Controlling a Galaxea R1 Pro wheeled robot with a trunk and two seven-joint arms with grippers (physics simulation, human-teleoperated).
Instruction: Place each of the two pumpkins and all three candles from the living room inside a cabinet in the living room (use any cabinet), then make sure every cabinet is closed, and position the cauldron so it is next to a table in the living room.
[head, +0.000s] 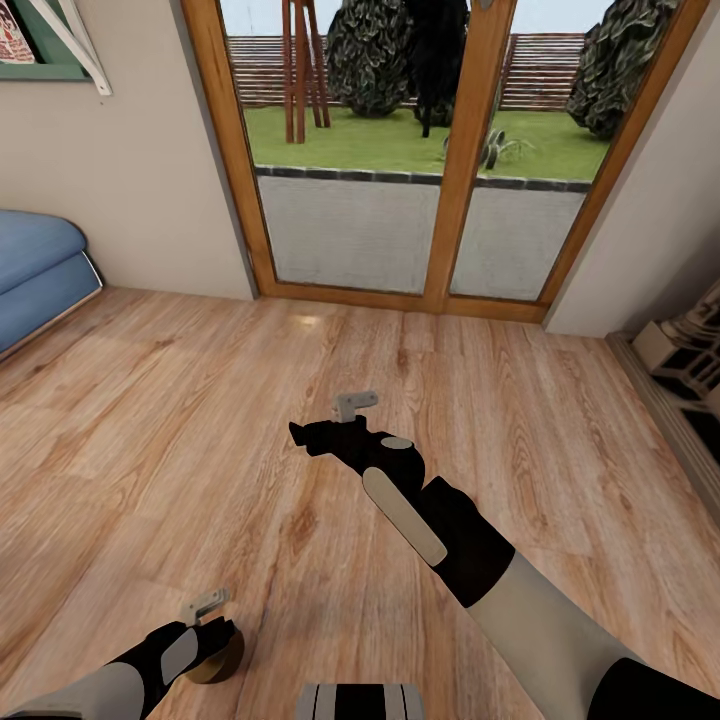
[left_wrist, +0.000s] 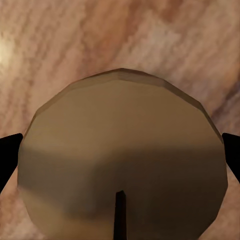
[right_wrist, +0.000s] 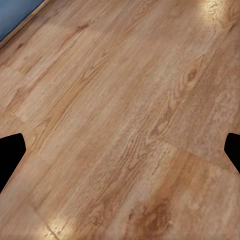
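Observation:
My left gripper (head: 205, 632) hangs low at the near left, just above the wooden floor, shut on a tan candle (head: 225, 660). In the left wrist view the candle's round flat top (left_wrist: 120, 150) with its dark wick sits between the two black fingertips (left_wrist: 10, 155). My right gripper (head: 305, 437) reaches out over the middle of the floor. In the right wrist view its fingers (right_wrist: 10, 155) stand far apart, open, with bare planks between them. The pumpkins, cabinet, table and cauldron are out of view.
Tall wood-framed glass doors (head: 400, 150) face me, with a garden behind. A blue sofa (head: 35, 270) juts in at the left. A pale fireplace sits against the right wall. Wooden floor (head: 200, 420) stretches between them.

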